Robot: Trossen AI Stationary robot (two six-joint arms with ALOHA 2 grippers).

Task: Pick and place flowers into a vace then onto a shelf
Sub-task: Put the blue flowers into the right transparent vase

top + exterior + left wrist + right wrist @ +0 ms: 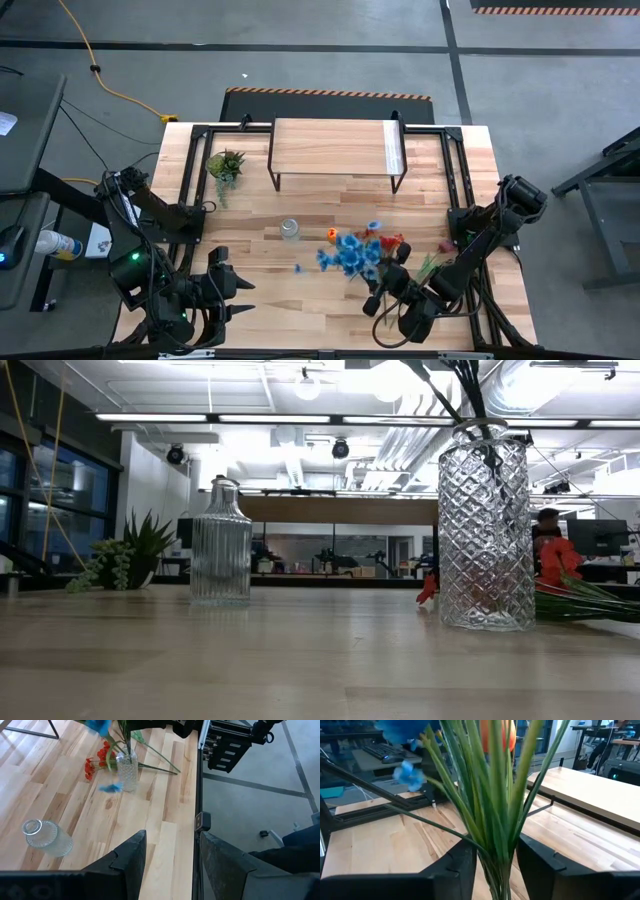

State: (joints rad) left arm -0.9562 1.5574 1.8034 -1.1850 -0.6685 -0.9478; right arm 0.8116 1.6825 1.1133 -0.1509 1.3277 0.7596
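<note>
Loosely, right jaws (492, 865) flank the flowers' (490, 795) stems, barely parted.

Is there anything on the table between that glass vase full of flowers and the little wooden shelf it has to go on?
Yes, there is. The diamond-cut glass vase holding blue and orange flowers has red flowers lying between it and the light wood shelf. The small ribbed glass bottle stands off to one side.

Both arms were dark, near black, built of chunky jointed segments with black cables looping along them. The left arm (150, 215) carried a small green light near its base and a white label patch. Each claw ended in 2 broad, flat, matte black fingers (131, 865) with angular bevelled edges.
</note>
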